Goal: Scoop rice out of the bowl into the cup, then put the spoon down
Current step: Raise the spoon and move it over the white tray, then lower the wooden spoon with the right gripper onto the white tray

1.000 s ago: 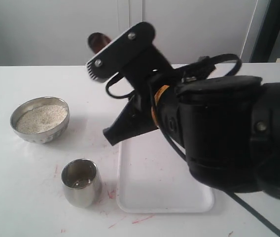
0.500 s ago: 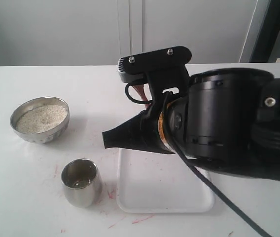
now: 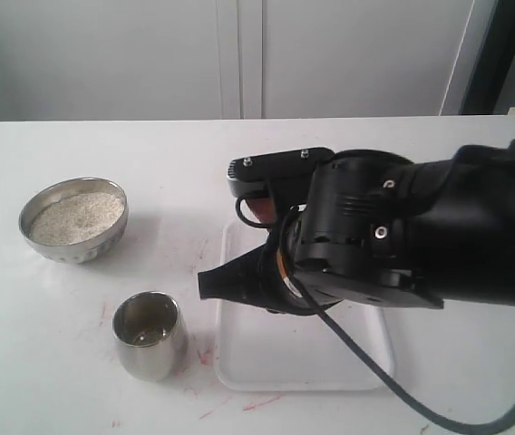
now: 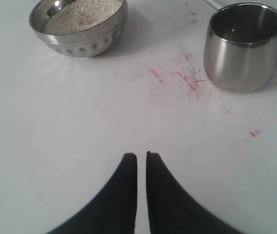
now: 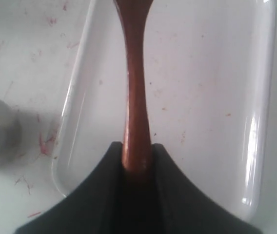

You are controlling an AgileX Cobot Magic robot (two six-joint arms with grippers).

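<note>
Presently held: spoon (image 5: 136, 97), its handle end pinched between the two fingers of the right hand (image 5: 136, 146).
Spoon axis: straight out from the fingers, running along the long edges of the white tray (image 5: 216, 97), nearer the edge on the cup's side.
Spoon heading: in the exterior view a reddish-brown end shows toward 12 o'clock from the black fingers; the wrist view cuts off the head.
Spoon height: over the tray; whether it touches cannot be told.
Left hand (image 4: 141, 157): fingers drawn to a thin slit, nothing between them, above bare worktop (image 4: 55, 146).
Bowl (image 3: 40, 243): 9 o'clock side of the worktop, rice (image 3: 78, 216) inside.
Cup (image 3: 151, 340): upright, at 5 o'clock from the bowl, just beside the tray's near corner.
</note>
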